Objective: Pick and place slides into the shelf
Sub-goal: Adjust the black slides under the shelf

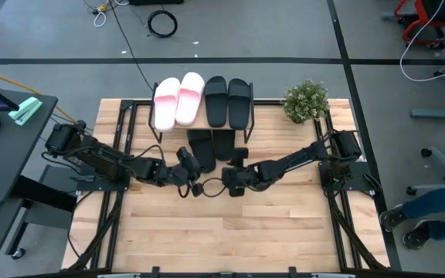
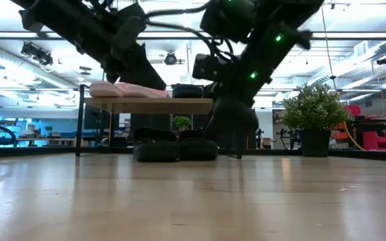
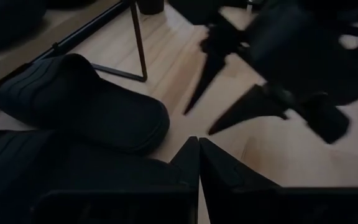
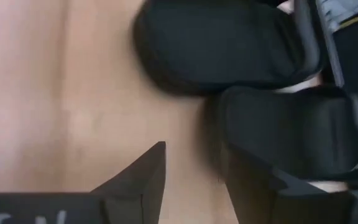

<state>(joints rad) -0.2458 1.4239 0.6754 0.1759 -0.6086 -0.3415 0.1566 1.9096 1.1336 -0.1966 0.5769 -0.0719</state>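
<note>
The shelf (image 2: 146, 105) stands at the table's far middle. Two pale pink slides (image 1: 178, 99) and two black slides (image 1: 228, 100) lie on its top board. Two more black slides (image 1: 211, 145) rest flat on the table under it, also in the low view (image 2: 176, 146). My left gripper (image 3: 197, 149) is shut, raised higher than the left one of these (image 3: 86, 106), near its near end. My right gripper (image 4: 194, 168) is open, close to the table at the near end of the right one (image 4: 291, 134). My left gripper has its shut fingertips well above the level of the black slides on the table; they do not touch them. My right gripper has one finger (image 4: 253, 177) against the outline of the nearer black slide's end (image 4: 229, 124); whether it touches cannot be told.
A small potted plant (image 1: 306, 100) stands at the table's far right corner. The shelf's thin black legs (image 3: 138, 43) stand close to both grippers. The arms' bases and rails run along the table's left and right edges. Bare wood (image 1: 222, 232) fills the near half.
</note>
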